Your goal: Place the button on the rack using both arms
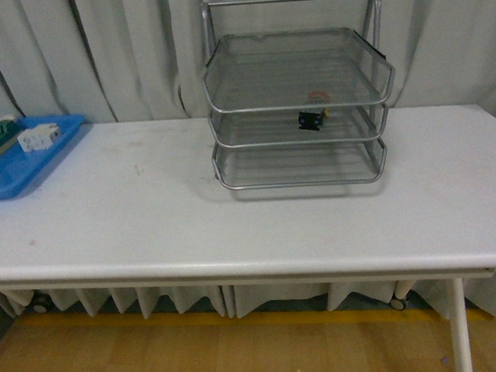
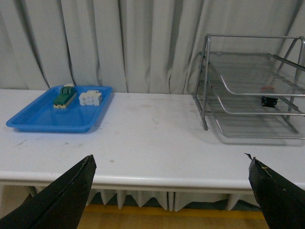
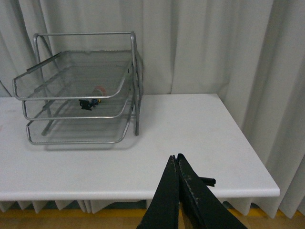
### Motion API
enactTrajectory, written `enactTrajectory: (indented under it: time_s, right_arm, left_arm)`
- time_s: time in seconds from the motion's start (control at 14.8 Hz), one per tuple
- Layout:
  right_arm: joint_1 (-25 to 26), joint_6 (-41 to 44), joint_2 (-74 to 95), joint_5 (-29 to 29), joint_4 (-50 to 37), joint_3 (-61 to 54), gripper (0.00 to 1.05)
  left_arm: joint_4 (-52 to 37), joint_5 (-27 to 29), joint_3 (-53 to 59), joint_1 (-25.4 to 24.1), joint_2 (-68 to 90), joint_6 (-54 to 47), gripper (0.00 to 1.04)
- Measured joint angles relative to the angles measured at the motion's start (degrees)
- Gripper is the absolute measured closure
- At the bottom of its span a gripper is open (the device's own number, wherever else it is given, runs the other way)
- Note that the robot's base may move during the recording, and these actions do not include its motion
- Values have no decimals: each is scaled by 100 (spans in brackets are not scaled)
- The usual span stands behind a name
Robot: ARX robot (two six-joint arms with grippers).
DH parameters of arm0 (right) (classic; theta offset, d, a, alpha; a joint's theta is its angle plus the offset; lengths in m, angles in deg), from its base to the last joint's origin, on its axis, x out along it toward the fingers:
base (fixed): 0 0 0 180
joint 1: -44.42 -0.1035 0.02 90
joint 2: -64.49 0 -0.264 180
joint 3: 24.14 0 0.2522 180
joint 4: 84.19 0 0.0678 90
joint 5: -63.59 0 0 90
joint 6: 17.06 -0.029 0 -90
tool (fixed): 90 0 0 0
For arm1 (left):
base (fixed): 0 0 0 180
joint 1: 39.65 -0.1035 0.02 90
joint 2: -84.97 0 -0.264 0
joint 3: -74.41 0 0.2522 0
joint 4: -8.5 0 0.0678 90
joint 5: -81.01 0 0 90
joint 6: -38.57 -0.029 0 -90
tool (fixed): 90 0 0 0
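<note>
white surface, grey curtains. button [image 1: 313, 116] already sits on the rack [image 1: 298, 106] middle tier; looks light, hard, slick cap, so grip the boxy body. left gripper [image 2: 169, 188] jaws wide, right gripper [image 3: 177, 164] pinched closed, empty.

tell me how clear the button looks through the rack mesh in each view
Front view: button dim and soft behind the rack mesh, red cap washed out. Left wrist view: tiny, hazy. Right wrist view: small but slightly crisper, cap pale.
</note>
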Motion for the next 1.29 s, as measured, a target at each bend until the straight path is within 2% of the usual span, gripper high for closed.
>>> enactTrajectory:
  time_s: [0.14,0.2,0.54,1.15,1.29]
  right_arm:
    - [0,0,-420,-2,271,-122,103]
    - [0,-2,-455,-2,46,-289,103]
    - [0,-4,-1517,0,1126,-310,103]
    - [0,-2,-2693,0,2262,-310,103]
    - [0,-4,-3659,2,3248,-308,103]
  left_arm:
    - [-2,-2,0,0,0,-2,7]
    - [0,0,0,0,0,-2,7]
    - [-2,0,0,0,0,-2,7]
    - [-2,0,0,0,0,-2,7]
    - [0,2,0,0,0,0,7]
